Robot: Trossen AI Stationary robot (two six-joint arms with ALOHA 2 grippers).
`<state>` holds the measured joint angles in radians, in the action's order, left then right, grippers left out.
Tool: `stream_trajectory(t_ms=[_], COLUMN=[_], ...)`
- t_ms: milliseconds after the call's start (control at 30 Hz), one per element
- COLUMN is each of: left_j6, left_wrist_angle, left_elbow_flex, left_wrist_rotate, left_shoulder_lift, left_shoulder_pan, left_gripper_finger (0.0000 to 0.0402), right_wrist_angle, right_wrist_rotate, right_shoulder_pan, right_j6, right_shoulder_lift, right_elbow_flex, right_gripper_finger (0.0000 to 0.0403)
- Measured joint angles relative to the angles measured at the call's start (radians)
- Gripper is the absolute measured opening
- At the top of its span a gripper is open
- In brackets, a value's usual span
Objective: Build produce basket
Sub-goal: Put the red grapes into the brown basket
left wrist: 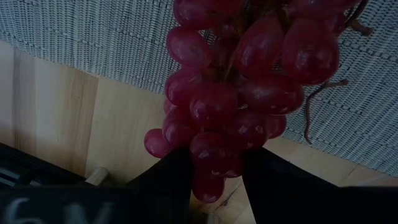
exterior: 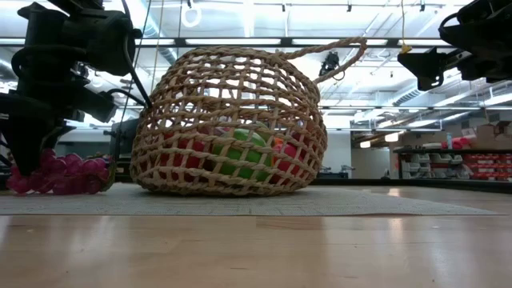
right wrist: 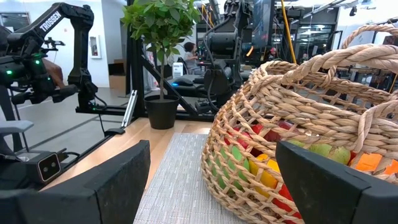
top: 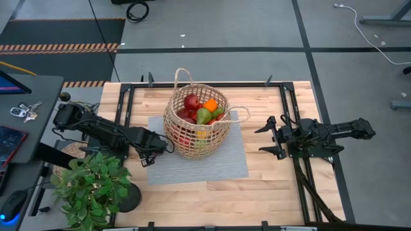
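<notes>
Left wrist view, left gripper [left wrist: 214,177] clamping grapes [left wrist: 242,81], hidden overhead

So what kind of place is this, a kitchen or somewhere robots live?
Most likely a robotics lab or workshop, not a kitchen. Other robot arms stand on rigs beyond the table, there are storage shelves under bright ceiling lights, and striped hazard tape marks the concrete floor.

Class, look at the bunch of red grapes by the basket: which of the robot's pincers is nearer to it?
Left. The left pincer is closed on the grapes at the mat's edge; the right pincer hangs open across the basket, well away from them.
</notes>
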<state>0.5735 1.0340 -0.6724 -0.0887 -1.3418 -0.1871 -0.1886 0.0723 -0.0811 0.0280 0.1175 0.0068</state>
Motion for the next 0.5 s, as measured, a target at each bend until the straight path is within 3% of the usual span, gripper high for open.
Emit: stream_trajectory(t_ms=[500], left_j6=[-0.04], left_wrist_angle=[0.081], left_elbow_flex=[-0.059], left_wrist_rotate=[0.081], left_shoulder_lift=[0.0], left_shoulder_pan=[0.029], left_gripper_finger=[0.0133], right_wrist_angle=[0.0], right_wrist_rotate=[0.0], right_shoulder_pan=[0.0], right_j6=[0.0], right_shoulder_lift=[0.0], right_elbow_flex=[0.0], right_gripper_finger=[0.0351])
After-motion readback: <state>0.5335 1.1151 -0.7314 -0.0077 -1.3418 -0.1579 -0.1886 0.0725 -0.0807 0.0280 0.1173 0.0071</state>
